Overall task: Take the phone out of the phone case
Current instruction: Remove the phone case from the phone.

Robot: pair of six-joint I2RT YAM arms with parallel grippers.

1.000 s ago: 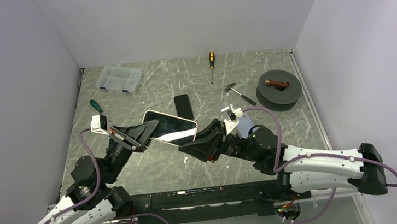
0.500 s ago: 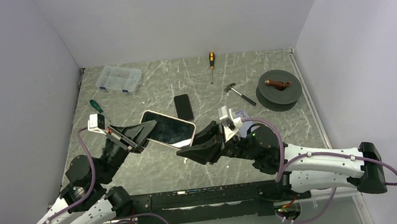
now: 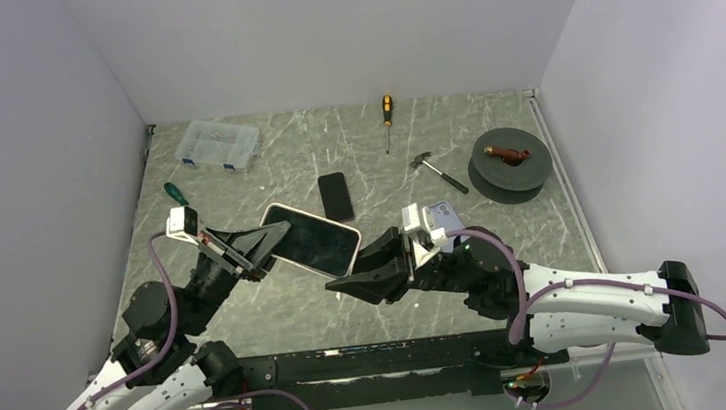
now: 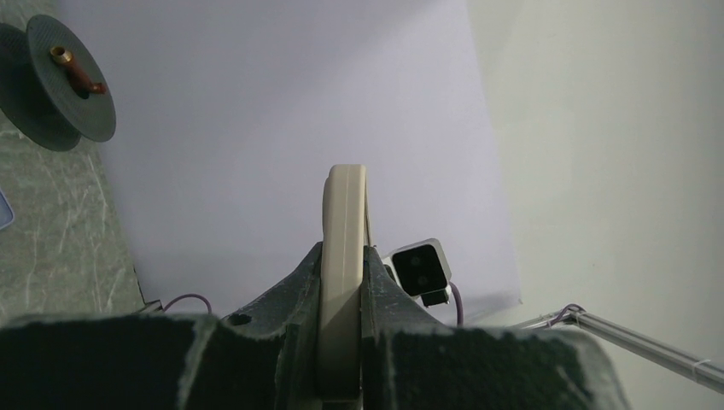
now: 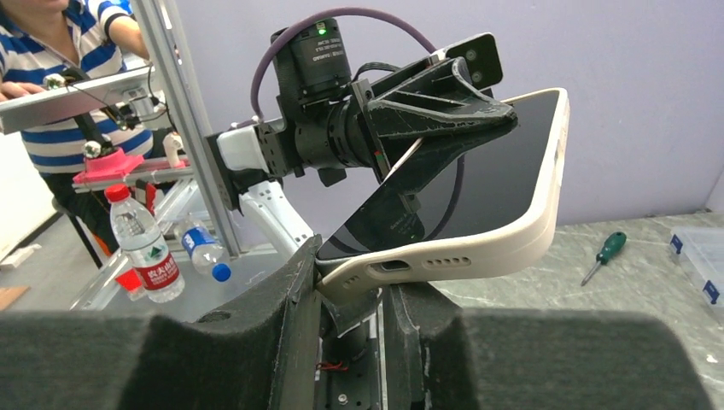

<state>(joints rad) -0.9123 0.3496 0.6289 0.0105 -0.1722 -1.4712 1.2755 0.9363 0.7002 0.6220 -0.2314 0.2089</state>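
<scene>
A phone with a dark screen (image 3: 310,238) sits in a cream phone case (image 5: 478,256) and is held in the air above the table, tilted. My left gripper (image 3: 277,235) is shut on the case's left end; in the left wrist view the case edge (image 4: 344,205) stands clamped between the fingers of that gripper (image 4: 344,256). My right gripper (image 3: 350,266) is at the phone's near right corner. In the right wrist view this gripper (image 5: 354,278) has a gap between its jaws, and the case's corner rests against the top of the left finger (image 5: 303,273).
A second black phone (image 3: 335,196) lies flat on the marble table. Further back are a clear parts box (image 3: 218,144), a green screwdriver (image 3: 175,194), a yellow screwdriver (image 3: 387,120), a small hammer (image 3: 436,172) and a dark spool (image 3: 508,163).
My right gripper is still at the phone's corner, its jaws a little wider. The left gripper keeps its hold; the phone has hardly moved.
</scene>
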